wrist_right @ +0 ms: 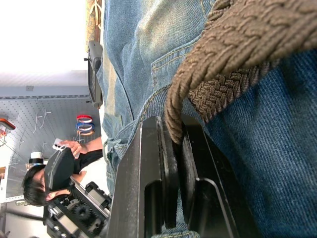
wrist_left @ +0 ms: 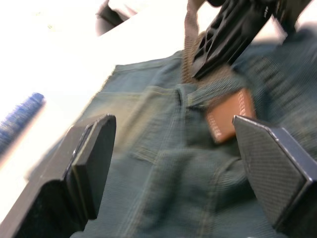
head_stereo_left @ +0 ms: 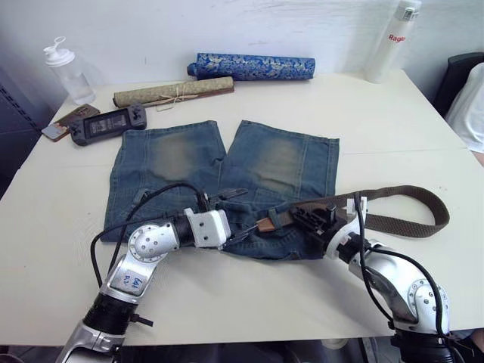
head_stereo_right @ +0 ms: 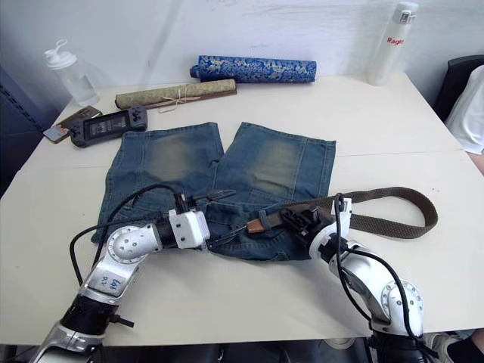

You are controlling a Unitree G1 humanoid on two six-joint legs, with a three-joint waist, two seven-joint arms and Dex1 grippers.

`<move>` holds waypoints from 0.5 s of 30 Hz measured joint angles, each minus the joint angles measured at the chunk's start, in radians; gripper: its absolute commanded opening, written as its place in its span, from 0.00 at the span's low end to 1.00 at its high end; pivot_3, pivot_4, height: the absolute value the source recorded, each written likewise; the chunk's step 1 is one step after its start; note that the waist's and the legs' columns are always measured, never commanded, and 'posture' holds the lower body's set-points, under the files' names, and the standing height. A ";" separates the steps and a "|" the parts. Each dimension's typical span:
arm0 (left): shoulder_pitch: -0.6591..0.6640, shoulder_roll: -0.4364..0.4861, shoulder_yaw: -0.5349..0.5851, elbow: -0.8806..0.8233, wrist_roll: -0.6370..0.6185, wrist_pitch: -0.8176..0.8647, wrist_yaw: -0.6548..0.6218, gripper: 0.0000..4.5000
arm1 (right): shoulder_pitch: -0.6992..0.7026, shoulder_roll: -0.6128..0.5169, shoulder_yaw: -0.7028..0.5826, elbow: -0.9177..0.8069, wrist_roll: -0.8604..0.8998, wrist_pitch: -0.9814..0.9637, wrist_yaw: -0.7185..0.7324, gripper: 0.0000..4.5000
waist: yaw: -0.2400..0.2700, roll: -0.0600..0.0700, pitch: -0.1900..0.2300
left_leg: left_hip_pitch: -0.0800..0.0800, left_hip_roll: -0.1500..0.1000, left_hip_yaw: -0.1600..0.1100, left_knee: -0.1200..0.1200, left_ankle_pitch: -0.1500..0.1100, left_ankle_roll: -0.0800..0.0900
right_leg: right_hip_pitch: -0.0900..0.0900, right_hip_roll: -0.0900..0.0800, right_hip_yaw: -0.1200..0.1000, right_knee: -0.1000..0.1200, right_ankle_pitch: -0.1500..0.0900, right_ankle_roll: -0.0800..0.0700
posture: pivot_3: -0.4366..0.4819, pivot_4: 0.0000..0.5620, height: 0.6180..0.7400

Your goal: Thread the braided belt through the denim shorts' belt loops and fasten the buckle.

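Both arms reach in from the near edge, forearms angled toward each other over the middle of the table. The left gripper (head_stereo_left: 231,215) points right, wrist level, its two black fingers (wrist_left: 94,158) spread wide apart with nothing between them. The right gripper (head_stereo_left: 311,218) points left toward it, its fingers pressed together on the braided belt (wrist_right: 233,54), the strap pinched edge-on between the pads. The two grippers sit near each other, tips apart.

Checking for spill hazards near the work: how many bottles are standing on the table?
2. A clear bottle with a white cap stands at the far left corner, and a tall white bottle with red lettering at the far right corner. Both are well clear of the denim shorts.
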 measured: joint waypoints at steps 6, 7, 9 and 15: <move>-0.013 0.010 -0.011 0.087 0.047 -0.190 0.012 0.92 | 0.000 0.008 0.006 -0.004 0.000 -0.021 -0.010 0.00 | 0.000 0.000 0.000 | 0.000 -0.001 -0.001 0.000 0.000 0.000 | 0.000 0.000 0.000 0.000 0.001 0.002 | 0.48 0.27 0.16; -0.021 0.010 -0.011 0.103 0.051 -0.201 0.016 0.92 | -0.001 0.009 0.008 -0.005 -0.001 -0.023 -0.010 0.00 | 0.000 0.000 0.000 | 0.000 -0.001 -0.001 0.000 0.000 0.000 | 0.000 0.000 0.000 0.000 0.001 0.002 | 0.48 0.27 0.16; -0.030 0.007 -0.012 0.120 0.058 -0.225 0.022 0.92 | -0.001 0.014 0.009 -0.005 -0.001 -0.028 -0.011 0.00 | -0.002 0.000 0.000 | 0.000 -0.001 -0.001 0.000 0.000 0.000 | 0.000 0.000 0.000 0.000 0.001 0.002 | 0.48 0.27 0.16; -0.080 0.001 -0.033 0.202 0.139 -0.296 0.060 0.92 | -0.003 0.026 0.018 -0.006 -0.001 -0.044 -0.015 0.00 | -0.003 0.000 0.000 | 0.000 -0.001 -0.001 0.000 0.000 0.000 | 0.000 0.001 0.000 0.000 0.001 0.003 | 0.48 0.27 0.16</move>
